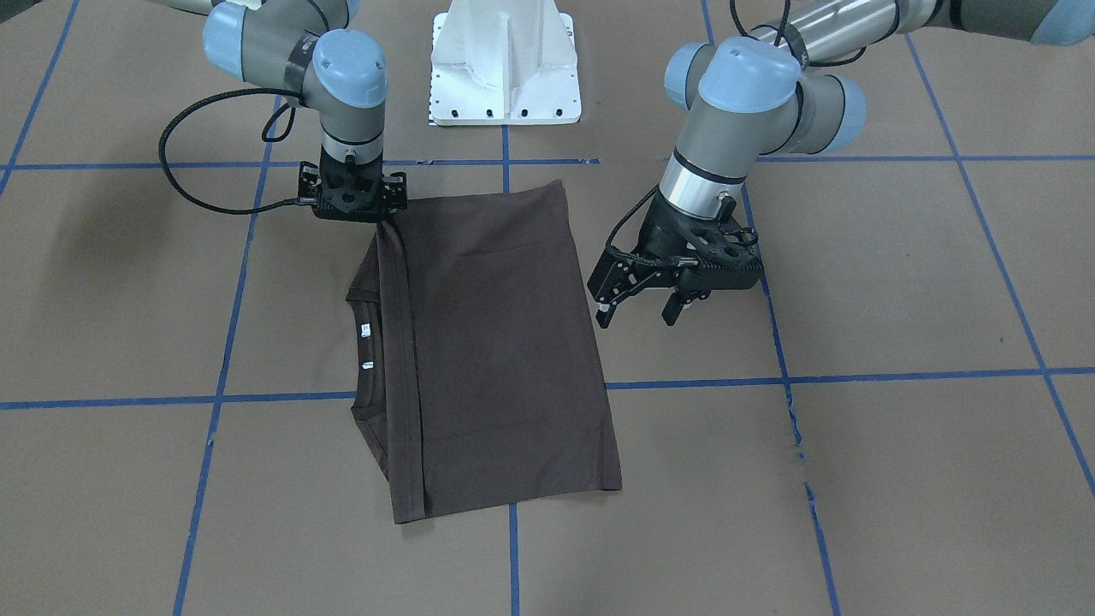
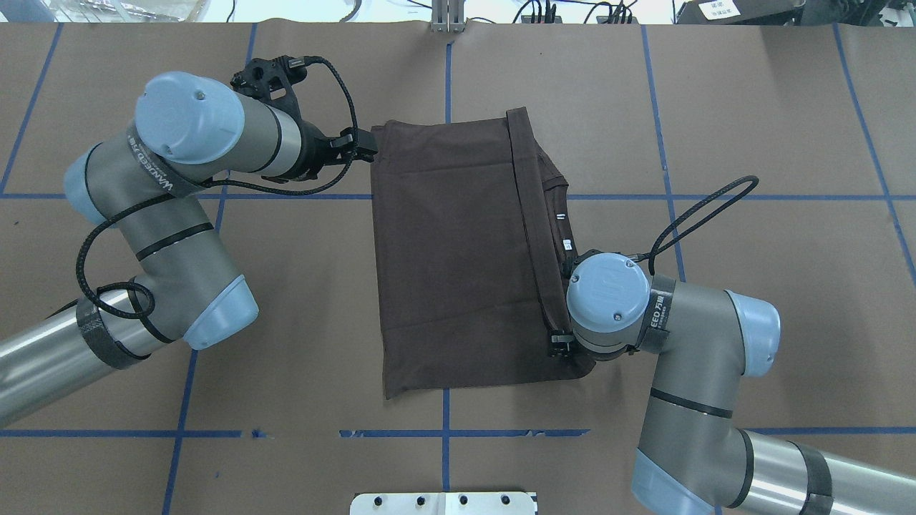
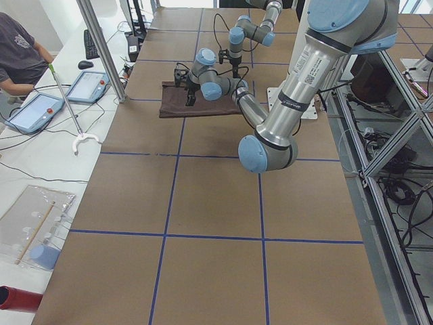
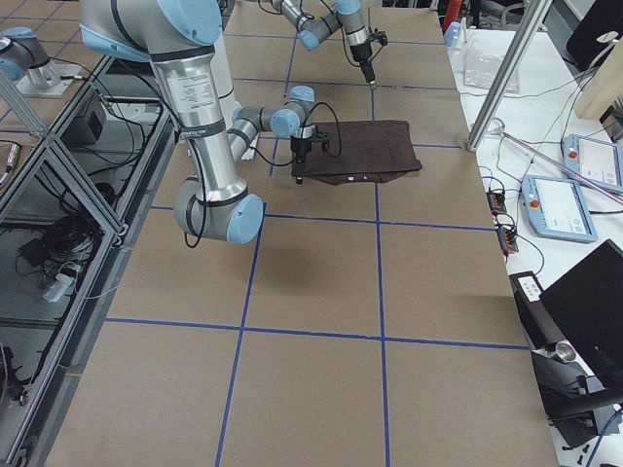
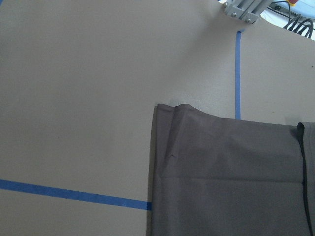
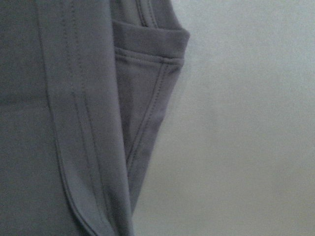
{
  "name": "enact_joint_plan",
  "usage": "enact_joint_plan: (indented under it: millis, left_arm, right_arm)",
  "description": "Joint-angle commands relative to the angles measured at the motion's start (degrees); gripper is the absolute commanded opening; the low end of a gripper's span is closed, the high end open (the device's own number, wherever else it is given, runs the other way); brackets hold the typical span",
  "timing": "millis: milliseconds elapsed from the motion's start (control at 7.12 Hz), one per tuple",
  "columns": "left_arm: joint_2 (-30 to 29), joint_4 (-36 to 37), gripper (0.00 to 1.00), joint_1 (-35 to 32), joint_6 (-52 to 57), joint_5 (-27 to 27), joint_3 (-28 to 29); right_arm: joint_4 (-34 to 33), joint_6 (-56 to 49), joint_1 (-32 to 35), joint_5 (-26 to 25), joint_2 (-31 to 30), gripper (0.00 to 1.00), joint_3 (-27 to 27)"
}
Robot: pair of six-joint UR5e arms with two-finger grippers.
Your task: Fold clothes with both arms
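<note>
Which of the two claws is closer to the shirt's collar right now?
The right one. The right gripper is down at the corner of the shirt on the collar side. The left gripper hangs open beside the opposite edge, the folded shirt's width away.

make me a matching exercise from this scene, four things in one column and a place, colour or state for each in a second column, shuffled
Column A
1. T-shirt
2. left gripper
3. right gripper
4. base pedestal

Column B
a. white, at the robot's edge of the table
b. raised, fingers apart, holding nothing
c. dark brown, folded, lying flat
d. pointing straight down at the shirt's corner on the collar side

Pairs: 1-c, 2-b, 3-d, 4-a
</note>
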Motion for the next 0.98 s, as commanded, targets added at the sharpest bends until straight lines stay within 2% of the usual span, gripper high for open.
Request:
enact_joint_plan:
  millis: [0,281,562,702,843]
  left_arm:
    - [-0.06,-0.16,1.0,0.24,-0.44,0.0,0.01]
    - [-0.33,-0.07,1.0,0.24,-0.44,0.0,-0.08]
    - [-0.33,-0.07,1.0,0.24,-0.44,0.0,-0.08]
    - [-0.33,-0.16,1.0,0.24,-0.44,0.0,-0.08]
    - [-0.33,-0.16,1.0,0.24,-0.36,0.0,-0.08]
  right_arm:
    - [0.03,-0.51,0.64,0.02,-1.17,1.0,0.04]
    - [0.03,-2.61,2.05,0.11,-4.67,1.0,2.57]
    - [0.2,-3.58,4.15,0.98,-4.52,1.0,3.21]
    - [0.64,-4.2,6.08,3.08,-2.42,1.0,2.77]
    - [0.47,-6.38,6.79,2.92,3.17,1.0,0.16]
